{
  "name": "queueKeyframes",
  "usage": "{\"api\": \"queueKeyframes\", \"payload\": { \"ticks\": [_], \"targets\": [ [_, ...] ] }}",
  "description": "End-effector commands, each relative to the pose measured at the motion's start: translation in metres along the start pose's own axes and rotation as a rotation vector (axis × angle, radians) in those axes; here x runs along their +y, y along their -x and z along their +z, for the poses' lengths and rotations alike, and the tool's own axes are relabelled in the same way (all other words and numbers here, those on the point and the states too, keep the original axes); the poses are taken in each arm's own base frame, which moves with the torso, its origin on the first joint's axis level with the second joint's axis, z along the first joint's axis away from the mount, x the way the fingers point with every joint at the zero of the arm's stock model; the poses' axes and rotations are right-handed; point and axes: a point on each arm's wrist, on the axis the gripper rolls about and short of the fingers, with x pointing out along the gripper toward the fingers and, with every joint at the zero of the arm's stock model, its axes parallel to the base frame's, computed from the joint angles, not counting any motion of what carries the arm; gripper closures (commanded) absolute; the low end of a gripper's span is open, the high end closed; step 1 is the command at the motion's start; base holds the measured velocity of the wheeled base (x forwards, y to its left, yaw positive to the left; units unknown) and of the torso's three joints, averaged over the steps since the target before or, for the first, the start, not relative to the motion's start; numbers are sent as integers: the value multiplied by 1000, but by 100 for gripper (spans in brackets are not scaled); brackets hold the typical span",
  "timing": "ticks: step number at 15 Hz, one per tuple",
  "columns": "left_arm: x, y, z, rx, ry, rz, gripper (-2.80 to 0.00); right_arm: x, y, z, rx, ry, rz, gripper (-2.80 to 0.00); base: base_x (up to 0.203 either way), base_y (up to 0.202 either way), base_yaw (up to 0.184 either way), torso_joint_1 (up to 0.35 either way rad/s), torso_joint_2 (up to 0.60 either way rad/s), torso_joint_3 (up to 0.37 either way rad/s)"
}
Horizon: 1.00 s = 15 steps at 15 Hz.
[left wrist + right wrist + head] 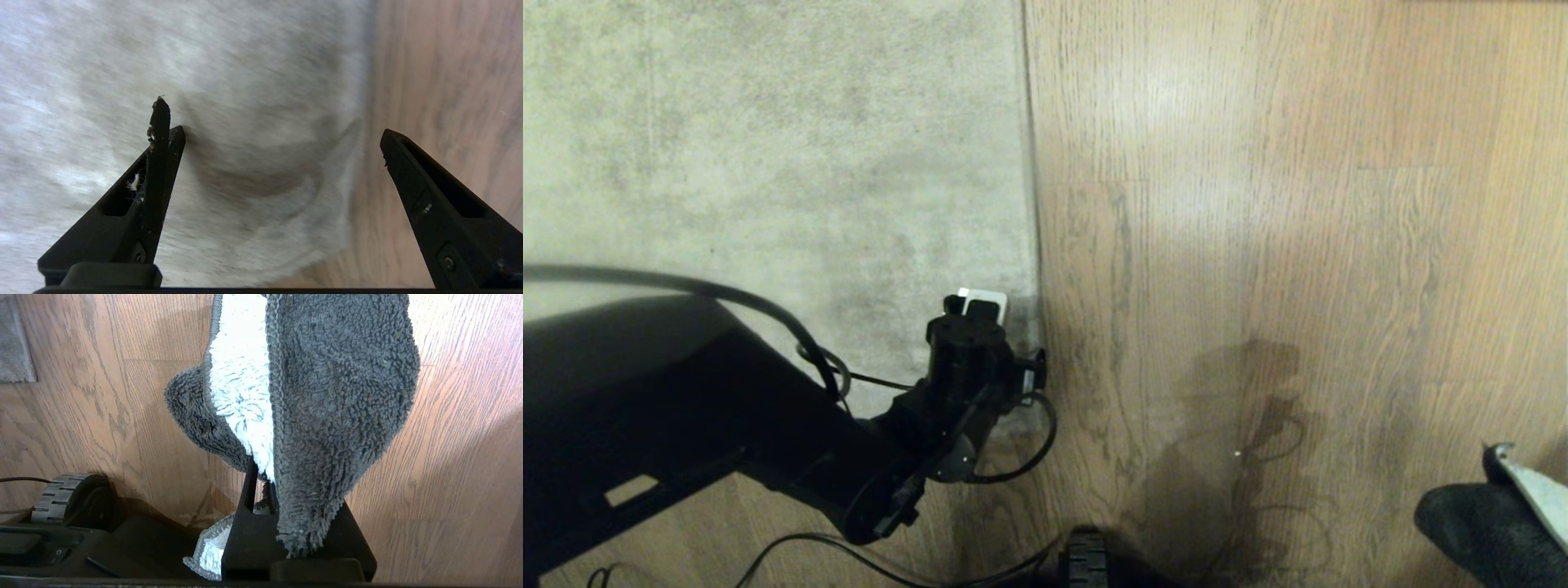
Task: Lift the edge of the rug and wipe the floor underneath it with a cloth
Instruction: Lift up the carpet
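— Wood-grain planks, light brown with dark streaks, fill the right half of the head view: that is the floor [1258,245]. What covers the left half?

— The rug [768,147], pale grey-beige and mottled, lying flat from nine o'clock up to twelve, its straight edge running down the middle. Its near corner sits about centre, under the left arm.

— And the left gripper [1005,343]?

— It comes in from eight o'clock and hangs right over that corner of the rug. In the left wrist view its gripper [282,134] stands wide apart, holding nothing: one finger [159,163] is over the pile (a bit of pale lint clings to it), the other over bare floor [449,81], so the rug [204,81] edge runs between them. Whether the tips touch the pile I cannot tell.

— Further right?

— A small ribbed wheel [1085,559] of the base at six o'clock, then the cloth [1494,514] at four o'clock, dark grey with a pale part.

— Who has it?

— The right gripper [261,477] is clamped on the cloth [327,396], which drapes over its fingers above the floor [470,457], well apart from the rug.
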Motion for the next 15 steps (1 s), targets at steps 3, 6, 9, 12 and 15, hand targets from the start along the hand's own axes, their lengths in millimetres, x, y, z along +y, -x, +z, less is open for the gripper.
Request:
{"api": "queueKeyframes", "payload": {
  "ticks": [3, 6, 9, 12, 15],
  "targets": [
    [-6, -6, -13, 21, -19, 29, -280, 0, 0, 0, 1, 1, 1, 0, 0, 0, 0, 0, 0, 0],
    [-7, -12, -17, 20, -82, 90, -280, 0, 0, 0, 1, 1, 1, 0, 0, 0, 0, 0, 0, 0],
    [-12, -21, -14, -2, -100, 136, -280, 0, 0, 0, 1, 1, 1, 0, 0, 0, 0, 0, 0, 0],
    [-15, -21, -11, -13, -114, 131, -280, 0, 0, 0, 1, 1, 1, 0, 0, 0, 0, 0, 0, 0],
    [-29, -17, -4, -41, -104, 116, -280, 0, 0, 0, 1, 1, 1, 0, 0, 0, 0, 0, 0, 0]
  ]
}}
